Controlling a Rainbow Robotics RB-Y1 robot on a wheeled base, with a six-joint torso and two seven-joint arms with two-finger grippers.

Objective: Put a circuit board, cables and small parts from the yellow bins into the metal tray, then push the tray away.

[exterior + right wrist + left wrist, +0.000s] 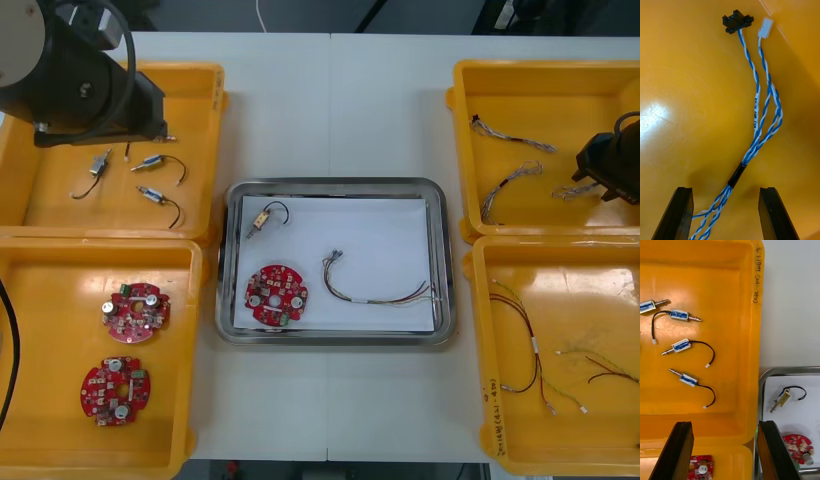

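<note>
Black fingers of the right gripper [725, 191] stand wide apart, low over the floor of the far right bin [685, 75]. A twisted blue and white cable [756, 112] runs up between them, unpinched, with its black sleeve [736, 174] lying in the gap. Across the table the left gripper [725, 423] hangs just as open and empty above the floor of the far left bin [715, 277]. Small metal parts [681, 346], most trailing black leads, lie scattered on that bin's floor.

Between the bins, the metal tray [330, 185] holds a circuit board [277, 295] in its left corner on the robot's side. One small part with a black lead [262, 222] lies beyond the board, and a thin cable [375, 285] lies to the right, none of the three touching. Two more boards [135, 310] sit in the near left bin [50, 330]. Red and yellow cables [537, 350] lie in the near right bin [580, 290].
</note>
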